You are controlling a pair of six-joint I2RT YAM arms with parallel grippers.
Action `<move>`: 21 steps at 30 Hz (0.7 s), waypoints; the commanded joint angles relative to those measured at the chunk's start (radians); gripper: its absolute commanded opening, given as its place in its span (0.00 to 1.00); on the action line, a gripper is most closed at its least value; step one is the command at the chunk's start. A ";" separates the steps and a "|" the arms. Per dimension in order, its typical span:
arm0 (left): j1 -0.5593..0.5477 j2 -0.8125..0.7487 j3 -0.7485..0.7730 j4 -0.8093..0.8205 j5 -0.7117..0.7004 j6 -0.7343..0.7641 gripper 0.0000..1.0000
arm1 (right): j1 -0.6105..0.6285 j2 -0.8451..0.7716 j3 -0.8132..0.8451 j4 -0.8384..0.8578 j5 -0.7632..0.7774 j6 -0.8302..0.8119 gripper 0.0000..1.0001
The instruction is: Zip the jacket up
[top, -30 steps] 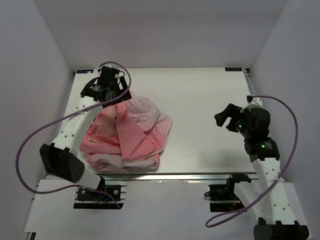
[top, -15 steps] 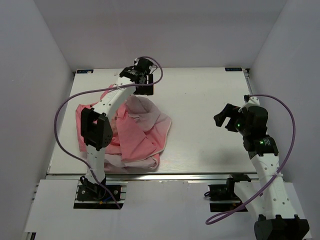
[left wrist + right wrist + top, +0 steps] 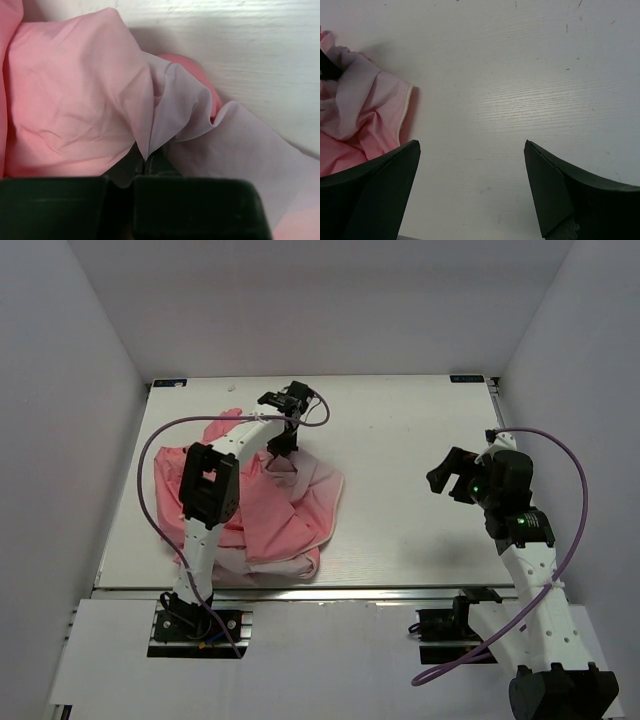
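Jacket [image 3: 272, 512] lies crumpled by the worktop [image 3: 400, 430] left edge. The left tool [image 3: 145, 171] is pinched closed on a pale fold at its far side. The right tool [image 3: 449, 476] gapes wide, empty, near the right edge.

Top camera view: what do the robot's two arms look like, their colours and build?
The left arm and the right arm are both made of slim white segments linked by chunky black joints. A purple cable loops alongside each arm. Each arm ends in a black two-finger gripper. The left gripper and the right gripper both have wedge-shaped fingers. Small green lights glow on the right arm.
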 commanded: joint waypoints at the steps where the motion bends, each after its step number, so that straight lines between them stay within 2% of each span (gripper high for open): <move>1: 0.004 -0.184 0.021 0.194 0.134 0.061 0.00 | -0.003 -0.018 -0.012 0.011 -0.012 -0.009 0.89; 3: 0.002 -0.328 -0.023 0.308 0.236 0.101 0.00 | -0.003 -0.022 -0.014 0.017 -0.023 -0.009 0.89; 4: 0.002 -0.371 -0.057 0.412 0.370 0.113 0.00 | -0.003 -0.024 -0.014 0.022 -0.029 -0.009 0.89; 6: 0.002 -0.435 -0.059 0.490 0.516 0.118 0.00 | -0.003 -0.033 -0.012 0.032 -0.038 -0.006 0.89; 7: 0.002 -0.462 -0.042 0.525 0.634 0.110 0.00 | -0.003 -0.035 -0.012 0.032 -0.040 -0.005 0.89; 10: -0.007 -0.446 0.131 0.534 0.790 0.087 0.00 | -0.003 -0.050 -0.011 0.045 -0.028 0.003 0.89; 11: -0.022 -0.417 0.247 0.531 0.881 0.083 0.00 | -0.003 -0.058 -0.006 0.048 -0.022 0.008 0.89; 14: -0.050 -0.390 0.375 0.547 1.024 0.072 0.00 | -0.003 -0.076 0.005 0.055 0.018 0.021 0.89; 17: -0.050 -0.489 0.321 0.574 1.017 0.081 0.00 | -0.003 -0.099 0.011 0.049 0.063 0.022 0.89; 20: -0.050 -0.622 0.051 0.614 0.740 0.122 0.00 | -0.003 -0.121 0.011 0.040 0.107 0.023 0.89; 21: -0.050 -0.701 -0.092 0.616 0.575 0.127 0.00 | -0.003 -0.125 0.009 0.037 0.109 0.022 0.89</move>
